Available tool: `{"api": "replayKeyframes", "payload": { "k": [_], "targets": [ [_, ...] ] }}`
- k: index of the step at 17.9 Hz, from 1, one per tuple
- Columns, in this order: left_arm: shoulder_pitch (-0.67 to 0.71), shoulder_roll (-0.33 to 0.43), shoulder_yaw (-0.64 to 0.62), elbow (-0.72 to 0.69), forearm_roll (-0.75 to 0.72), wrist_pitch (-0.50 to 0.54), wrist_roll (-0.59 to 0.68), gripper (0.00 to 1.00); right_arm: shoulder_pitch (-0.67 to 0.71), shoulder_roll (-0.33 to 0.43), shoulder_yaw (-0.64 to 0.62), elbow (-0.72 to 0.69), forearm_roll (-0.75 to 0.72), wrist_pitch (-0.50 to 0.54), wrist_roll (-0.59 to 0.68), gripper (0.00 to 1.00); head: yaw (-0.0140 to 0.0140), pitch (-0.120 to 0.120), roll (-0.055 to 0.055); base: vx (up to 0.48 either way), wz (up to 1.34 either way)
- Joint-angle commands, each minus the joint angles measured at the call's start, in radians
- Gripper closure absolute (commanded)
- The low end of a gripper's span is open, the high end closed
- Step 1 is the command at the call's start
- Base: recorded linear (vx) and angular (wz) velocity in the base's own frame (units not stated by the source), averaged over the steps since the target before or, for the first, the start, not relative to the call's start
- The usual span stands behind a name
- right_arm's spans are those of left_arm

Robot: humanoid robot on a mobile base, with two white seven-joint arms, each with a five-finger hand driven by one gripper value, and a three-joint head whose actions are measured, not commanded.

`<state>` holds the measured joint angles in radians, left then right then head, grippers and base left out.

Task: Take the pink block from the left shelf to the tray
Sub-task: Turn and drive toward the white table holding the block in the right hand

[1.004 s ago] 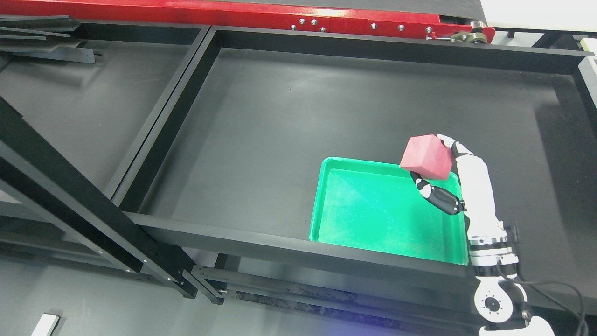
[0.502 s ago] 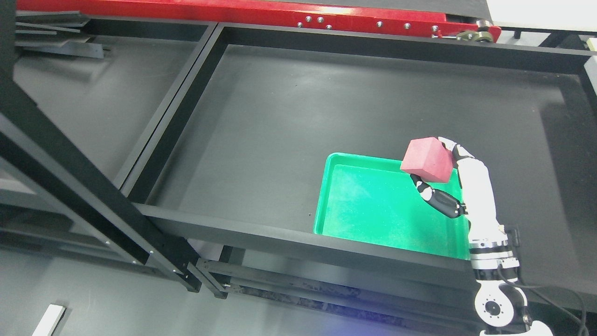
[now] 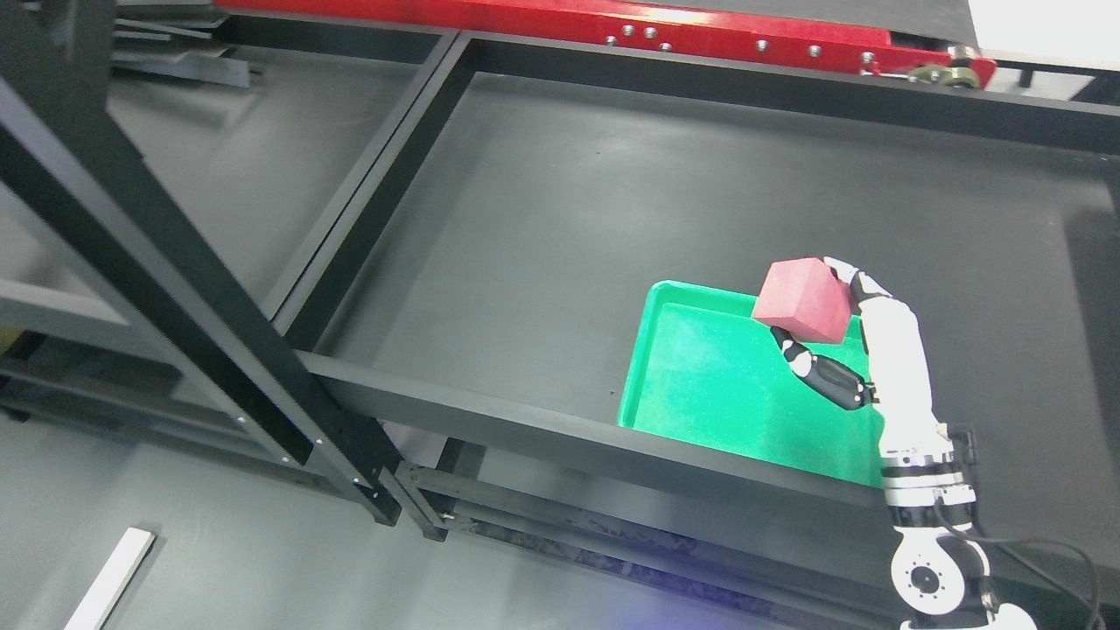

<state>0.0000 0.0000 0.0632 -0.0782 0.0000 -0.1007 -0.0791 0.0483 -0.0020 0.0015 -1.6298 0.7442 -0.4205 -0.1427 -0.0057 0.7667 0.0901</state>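
Up at four o'clock in the view, the right hand grips the pink block between thumb and fingers, holding it above the far right corner of the green tray, which sits inside the black shelf.

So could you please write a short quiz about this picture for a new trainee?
1. True or false: the pink block lies flat on the floor of the green tray.
2. Which hand holds the block: A left, B right?
3. Fill in: the beam along the top edge is ___.

Key: 1 false, it is held above the tray's far right corner. 2 B. 3 red.
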Motion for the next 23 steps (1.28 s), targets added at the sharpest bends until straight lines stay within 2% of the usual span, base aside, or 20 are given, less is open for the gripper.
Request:
{"api": "replayKeyframes", "payload": {
  "k": [1, 11, 23],
  "targets": [
    [0.006, 0.017, 0.000, 0.000, -0.002, -0.001, -0.001, 0.00, 0.001, -0.024, -0.023, -0.004, 0.000, 0.000, 0.000, 0.94, 0.0000, 0.000, 0.000, -0.020, 0.20],
    [0.006, 0.017, 0.000, 0.000, -0.002, -0.001, -0.001, 0.00, 0.001, -0.024, -0.025, -0.004, 0.000, 0.000, 0.000, 0.94, 0.0000, 0.000, 0.000, -0.042, 0.44],
    [0.006, 0.017, 0.000, 0.000, -0.002, -0.001, -0.001, 0.00, 0.001, -0.024, -0.025, -0.004, 0.000, 0.000, 0.000, 0.94, 0.0000, 0.000, 0.000, -0.089, 0.84]
  ]
}}
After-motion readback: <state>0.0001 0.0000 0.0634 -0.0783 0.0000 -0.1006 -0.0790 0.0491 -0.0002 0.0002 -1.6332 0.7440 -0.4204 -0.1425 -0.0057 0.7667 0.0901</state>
